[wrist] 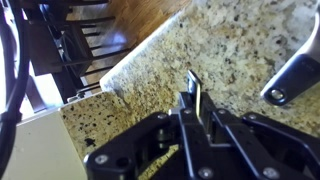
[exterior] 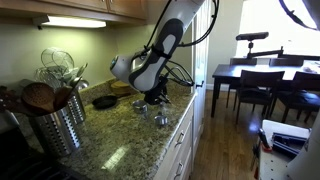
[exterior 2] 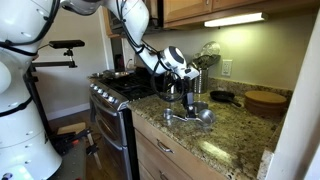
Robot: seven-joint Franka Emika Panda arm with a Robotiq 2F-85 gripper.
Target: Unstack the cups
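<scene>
In an exterior view the arm [exterior: 165, 45] bends down over the speckled stone desk [exterior: 110, 150]. Its jaws hang low over the cups [exterior: 141, 110], small silver ones standing apart near the desk's front edge. A dark pan [exterior: 104, 100] lies behind them, and a ribbed steel utensil holder [exterior: 60, 125] stands well apart.

In an exterior view past the stove [exterior 2: 115, 92], one cup is held in the jaws and the others sit on the desk beside them.

In the wrist view the jaws are pressed together with a thin flat handle visible between the fingertips [wrist: 196, 92], over bare desk [wrist: 230, 40]. A shiny silver shape [wrist: 290, 78] at the right edge is cut off.
</scene>
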